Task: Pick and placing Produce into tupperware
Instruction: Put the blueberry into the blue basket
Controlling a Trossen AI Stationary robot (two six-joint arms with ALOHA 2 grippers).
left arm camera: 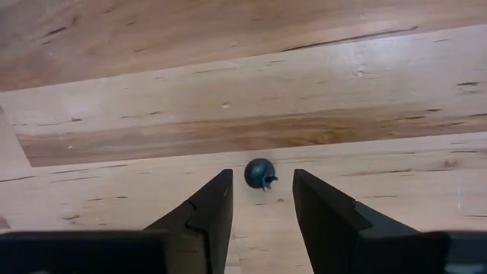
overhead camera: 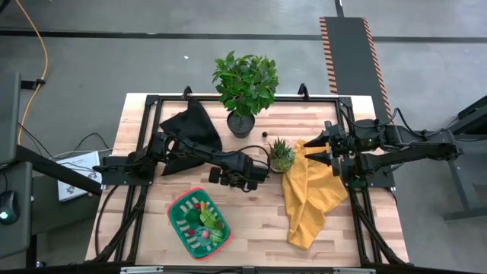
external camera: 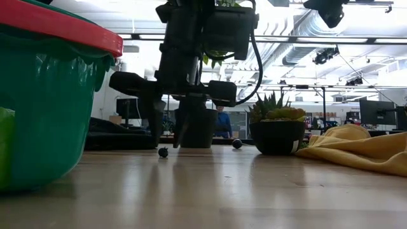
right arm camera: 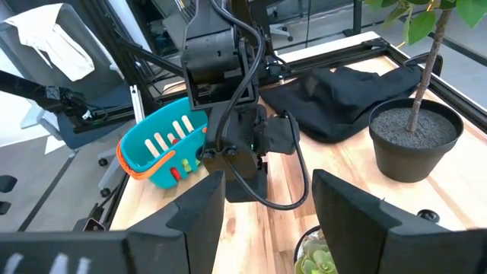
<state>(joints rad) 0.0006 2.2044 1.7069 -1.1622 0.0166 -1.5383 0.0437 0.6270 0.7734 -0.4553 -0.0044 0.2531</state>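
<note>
The green container w/ red rim sits at the table's front-left edge, already holding several toy fruits and veg, and the right hand waits w/ fingers apart over by the yellow cloth. The left hand hangs low mid-table, fingers apart and gripping nothing. A small dark berry lies on the wood just ahead of the fingertips, centred on the gap; prob. light, hard, round and apt to roll, so best pinched across its middle.
</note>
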